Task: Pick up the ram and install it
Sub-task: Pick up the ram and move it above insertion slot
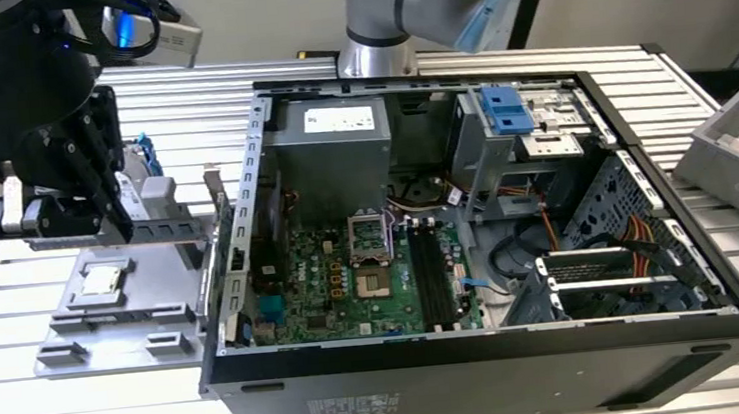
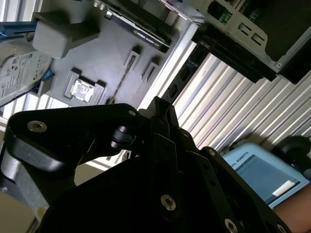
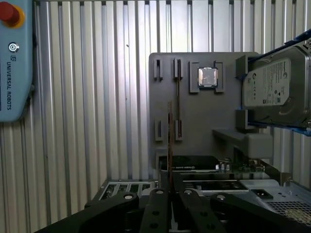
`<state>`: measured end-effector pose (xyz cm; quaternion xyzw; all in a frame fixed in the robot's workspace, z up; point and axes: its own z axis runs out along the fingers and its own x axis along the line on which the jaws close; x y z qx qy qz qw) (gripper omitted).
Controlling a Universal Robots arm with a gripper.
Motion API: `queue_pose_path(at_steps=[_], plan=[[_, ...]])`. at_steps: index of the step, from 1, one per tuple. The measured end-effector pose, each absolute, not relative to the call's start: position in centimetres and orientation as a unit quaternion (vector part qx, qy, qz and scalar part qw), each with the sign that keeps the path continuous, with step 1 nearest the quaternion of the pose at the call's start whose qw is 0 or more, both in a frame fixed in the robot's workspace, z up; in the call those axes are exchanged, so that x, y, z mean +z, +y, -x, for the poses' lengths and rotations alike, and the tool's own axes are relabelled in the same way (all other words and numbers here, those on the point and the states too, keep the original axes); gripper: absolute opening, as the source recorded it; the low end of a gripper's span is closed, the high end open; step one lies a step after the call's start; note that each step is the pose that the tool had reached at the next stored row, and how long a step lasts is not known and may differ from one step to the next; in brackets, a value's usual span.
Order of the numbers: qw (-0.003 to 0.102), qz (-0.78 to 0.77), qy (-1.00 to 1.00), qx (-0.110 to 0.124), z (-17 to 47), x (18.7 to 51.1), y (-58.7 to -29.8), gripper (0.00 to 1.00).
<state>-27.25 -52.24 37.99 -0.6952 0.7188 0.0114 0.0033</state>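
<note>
Above gray tray point(image 3: 204, 126) | fingers point(image 3: 156, 206) point down, pinching ram point(image 3: 169, 141) | outside case point(image 1: 491, 362)

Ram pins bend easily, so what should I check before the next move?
1. Ram gripped by tool: ok, held edge-on in the first wrist view.
2. Ram free of tray: ok.
3. Case open: ok.
4. Slots empty: ok, they look bare.
5. Tool above slots: not ok, it hangs over the tray beside the case.
</note>
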Motion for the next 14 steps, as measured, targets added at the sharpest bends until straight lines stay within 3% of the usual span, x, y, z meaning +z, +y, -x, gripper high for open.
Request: queue_pose_path(at_steps=[14], plan=[[0.003, 0.695, 0.719, 0.012, 25.3, 38.0, -52.2, 0.00]])
